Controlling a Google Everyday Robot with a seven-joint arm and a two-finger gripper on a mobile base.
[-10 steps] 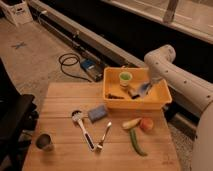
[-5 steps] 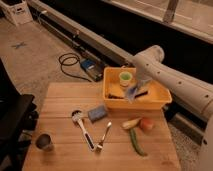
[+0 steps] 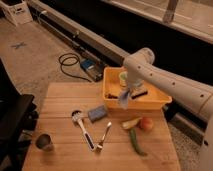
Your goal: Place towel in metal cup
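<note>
A wooden table (image 3: 60,100) is seen from above, with a white robot arm (image 3: 167,82) reaching in from the right. The arm bends down over a yellow bin (image 3: 160,101) that stands on the far right part of the table.

The gripper (image 3: 128,93) hangs over the near left part of the bin, its fingers closed on the towel (image 3: 123,102). The towel, a small pale blue-grey cloth, dangles limp straight below the gripper. Its lower end reaches down to the bin's near rim; whether it touches the bin cannot be told. A light green cup (image 3: 122,76) stands in the bin just behind the gripper.

The metal cup (image 3: 44,142), a small dull grey tumbler, stands upright at the near left corner of the table. It is well apart from the towel and gripper, to their left and nearer.

Between cup and bin lie a blue sponge block (image 3: 97,113), a brush (image 3: 83,128) with a pale head, and a metal utensil (image 3: 104,136). Just near of the bin lie a pale yellowish fruit (image 3: 131,123), a round reddish fruit (image 3: 146,123) and a long green vegetable (image 3: 136,142). A coiled black cable (image 3: 69,62) lies on the floor beyond the table.
</note>
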